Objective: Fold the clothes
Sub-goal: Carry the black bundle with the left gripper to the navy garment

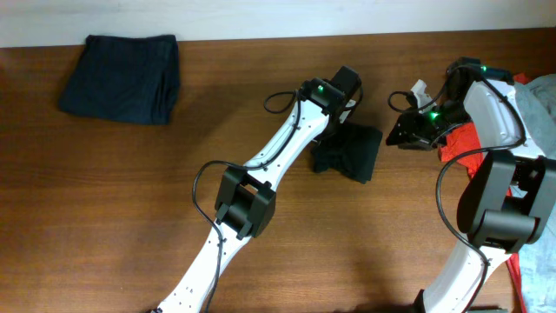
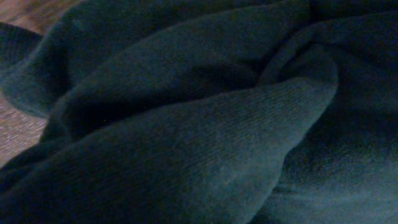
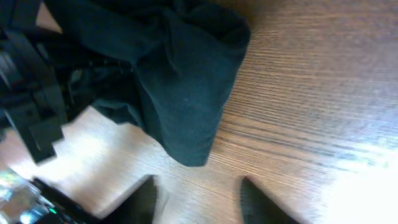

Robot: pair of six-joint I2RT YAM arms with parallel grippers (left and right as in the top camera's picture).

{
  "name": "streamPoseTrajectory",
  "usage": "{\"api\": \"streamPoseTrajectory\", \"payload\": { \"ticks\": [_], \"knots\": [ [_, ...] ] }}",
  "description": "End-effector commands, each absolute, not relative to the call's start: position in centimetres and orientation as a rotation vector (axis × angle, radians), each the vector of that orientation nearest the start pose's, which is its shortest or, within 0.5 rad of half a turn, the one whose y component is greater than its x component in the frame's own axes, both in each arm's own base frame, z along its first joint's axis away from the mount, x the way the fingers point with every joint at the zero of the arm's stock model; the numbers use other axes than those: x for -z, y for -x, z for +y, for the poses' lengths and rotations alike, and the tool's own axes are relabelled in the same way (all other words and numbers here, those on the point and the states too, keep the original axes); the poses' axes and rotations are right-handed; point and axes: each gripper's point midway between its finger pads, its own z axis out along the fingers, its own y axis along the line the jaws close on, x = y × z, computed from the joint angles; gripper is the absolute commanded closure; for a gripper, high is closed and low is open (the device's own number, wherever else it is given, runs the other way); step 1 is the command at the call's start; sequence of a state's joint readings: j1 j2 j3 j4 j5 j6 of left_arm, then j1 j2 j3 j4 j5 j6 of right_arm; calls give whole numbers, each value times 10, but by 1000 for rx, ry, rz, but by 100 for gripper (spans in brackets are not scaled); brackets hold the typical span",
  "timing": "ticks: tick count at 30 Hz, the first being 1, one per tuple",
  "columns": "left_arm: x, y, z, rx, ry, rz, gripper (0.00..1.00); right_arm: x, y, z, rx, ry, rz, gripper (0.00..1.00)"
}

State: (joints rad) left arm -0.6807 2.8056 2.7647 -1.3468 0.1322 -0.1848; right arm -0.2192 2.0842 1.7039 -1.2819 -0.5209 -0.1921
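Lying crumpled mid-bench point(image 1: 130, 217), the black garment point(image 1: 356, 156) meets the left pincer point(image 1: 340, 130), its jaws hidden in cloth so I cannot tell their state, while just right of it the right pincer point(image 3: 199, 202) stands parted over bare wood.

- Brown wooden table point(image 1: 104, 209) fills the overhead view, grain running left to right, bare across the lower left.
- Upper left of the frame: a folded navy garment point(image 1: 122, 78), a neat flat rectangle lying near the far edge.
- Just right of centre: a black garment point(image 1: 352, 152), bunched into a rumpled heap on the wood, well apart from the navy one.
- Far right edge: red cloth point(image 1: 460, 143) lying crumpled, with pale grey-blue cloth point(image 1: 539, 104) touching it and running out of frame.
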Motion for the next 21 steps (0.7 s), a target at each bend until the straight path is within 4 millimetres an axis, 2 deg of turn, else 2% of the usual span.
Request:
{"api": "streamPoseTrajectory", "payload": {
  "ticks": [1, 5, 6, 9, 10, 12, 14, 18, 21],
  "knots": [
    [38, -430, -324, -33, -711, 2997, 99, -91, -393, -2, -769, -45, 3001, 1],
    [2, -446, -324, 5, -677, 2929, 99, -89, -402, -7, -724, -28, 2972, 1],
    [-18, -452, -324, 30, -656, 2892, 99, -89, -408, -8, -708, -17, 2949, 1],
    [-57, -465, -324, 85, -614, 2805, 99, -89, -420, -12, -668, 1, 2910, 1],
    [-79, -473, -323, 120, -585, 2755, 99, -89, -423, -13, -659, 7, 2895, 1],
    [-105, -482, -315, 143, -540, 2710, 99, -89, -426, -13, -654, 11, 2886, 1],
    [-129, -492, -303, 161, -492, 2668, 99, -89, -426, -13, -654, 11, 2885, 1],
    [-175, -520, -264, 184, -358, 2577, 99, -89, -426, -13, -654, 11, 2885, 1],
    [-207, -541, -224, 193, -219, 2511, 99, -89, -426, -13, -654, 11, 2885, 1]
  ]
}}
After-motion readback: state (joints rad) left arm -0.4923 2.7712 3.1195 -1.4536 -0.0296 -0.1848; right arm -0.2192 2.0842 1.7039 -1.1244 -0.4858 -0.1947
